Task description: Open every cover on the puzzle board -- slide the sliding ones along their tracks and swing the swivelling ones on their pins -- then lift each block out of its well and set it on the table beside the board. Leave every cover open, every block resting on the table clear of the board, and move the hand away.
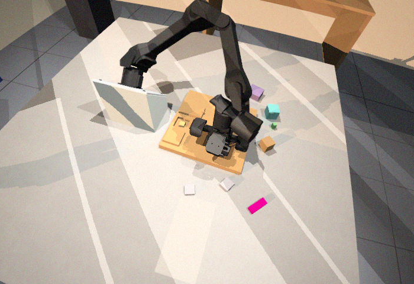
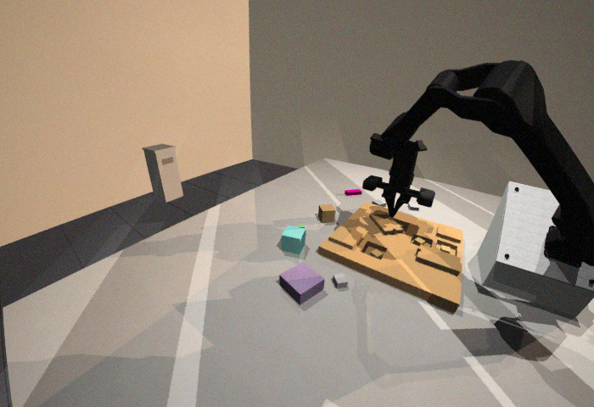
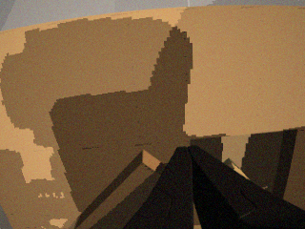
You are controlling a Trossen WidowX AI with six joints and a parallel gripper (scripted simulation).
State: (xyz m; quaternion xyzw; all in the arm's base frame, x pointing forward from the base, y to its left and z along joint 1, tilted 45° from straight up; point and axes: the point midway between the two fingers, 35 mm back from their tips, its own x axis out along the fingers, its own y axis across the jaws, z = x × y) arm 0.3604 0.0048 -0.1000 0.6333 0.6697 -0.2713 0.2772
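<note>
The wooden puzzle board [image 1: 197, 100] [image 2: 415, 282] [image 3: 248, 62] lies flat on the table. My gripper [image 2: 392, 214] [image 3: 186, 156] is shut and empty, pointing down, its tips low over the board's far part in the exterior view. An angled cover [image 2: 383, 222] is close beside the tips; I cannot tell whether they touch. A yellow block [image 1: 182, 123] [image 2: 446, 248] sits in an uncovered well near the arm's base, beside a flat cover [image 1: 173, 136] [image 2: 449, 233]. Other blocks [image 2: 374, 252] [image 2: 422, 241] show in two more wells. The hand hides much of the board in the top view.
Beside the board stand a purple block [image 1: 256, 92] [image 2: 301, 281], a teal cube [image 1: 272, 111] [image 2: 293, 239], a small green cube [image 1: 274, 125], a tan cube [image 1: 267, 144] [image 2: 327, 213] and a small grey block [image 2: 339, 281]. Two white blocks [image 1: 189, 189] [image 1: 226, 184] and a magenta bar [image 1: 257, 205] [image 2: 353, 192] lie beyond.
</note>
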